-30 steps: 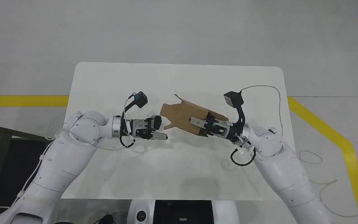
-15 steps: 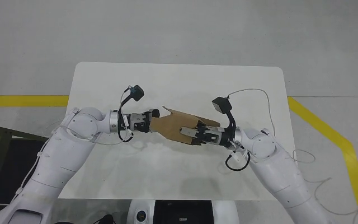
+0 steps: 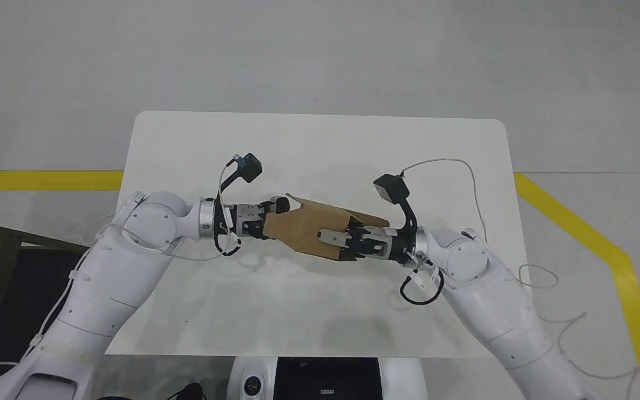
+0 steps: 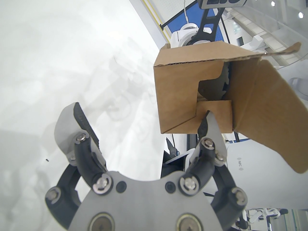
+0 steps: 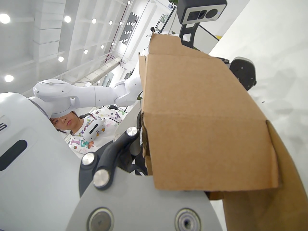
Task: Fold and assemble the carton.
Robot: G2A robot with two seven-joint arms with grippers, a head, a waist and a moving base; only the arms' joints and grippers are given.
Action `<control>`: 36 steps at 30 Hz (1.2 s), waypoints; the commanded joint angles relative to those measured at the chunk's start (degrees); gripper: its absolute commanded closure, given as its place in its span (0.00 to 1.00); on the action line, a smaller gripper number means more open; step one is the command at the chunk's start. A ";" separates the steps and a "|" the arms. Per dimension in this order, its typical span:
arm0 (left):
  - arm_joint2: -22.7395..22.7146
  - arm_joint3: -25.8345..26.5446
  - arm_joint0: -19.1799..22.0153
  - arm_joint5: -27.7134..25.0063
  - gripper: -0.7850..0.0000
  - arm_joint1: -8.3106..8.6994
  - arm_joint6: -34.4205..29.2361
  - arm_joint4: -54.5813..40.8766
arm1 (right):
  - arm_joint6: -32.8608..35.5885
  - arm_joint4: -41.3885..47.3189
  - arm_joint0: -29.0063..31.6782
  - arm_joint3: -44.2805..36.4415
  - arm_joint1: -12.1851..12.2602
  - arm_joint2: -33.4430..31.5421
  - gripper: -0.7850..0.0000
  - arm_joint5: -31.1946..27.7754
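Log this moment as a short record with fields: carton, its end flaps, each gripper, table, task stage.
carton: brown cardboard, partly formed, over the middle of the table between the two grippers
end flaps: on the end facing the left gripper, small flaps folded in, one large flap standing open
left gripper: open, one fingertip at the folded-in flaps
right gripper: shut on the carton's other end
table: white
stage: carton not yet closed

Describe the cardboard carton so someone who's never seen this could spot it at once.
Find the white table, then look at its middle. Between the left end effector and the right end effector is the carton, the only brown cardboard thing among white and black parts, half folded with open flaps.
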State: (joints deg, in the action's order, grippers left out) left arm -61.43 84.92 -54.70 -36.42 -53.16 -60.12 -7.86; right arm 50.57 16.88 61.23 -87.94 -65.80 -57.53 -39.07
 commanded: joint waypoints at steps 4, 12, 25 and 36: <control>-0.47 -1.06 0.27 -0.07 0.00 0.08 0.21 0.14 | 0.97 0.06 0.78 0.30 0.37 -1.04 1.00 0.50; -2.03 -4.55 1.17 0.06 0.00 0.34 1.59 2.13 | 6.13 2.47 4.29 -1.18 1.47 -2.78 1.00 2.93; -0.60 -4.27 2.20 0.18 0.00 -0.25 4.31 2.75 | 9.33 3.89 4.15 -2.55 0.97 1.70 1.00 4.76; -0.79 -3.06 1.34 -0.48 0.00 -0.04 2.02 0.77 | 5.05 1.79 3.02 -0.11 0.66 1.30 1.00 3.38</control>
State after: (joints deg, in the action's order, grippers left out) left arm -62.14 81.82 -53.23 -36.88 -53.25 -57.89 -7.11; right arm 55.96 18.80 64.15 -87.95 -65.17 -56.01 -35.60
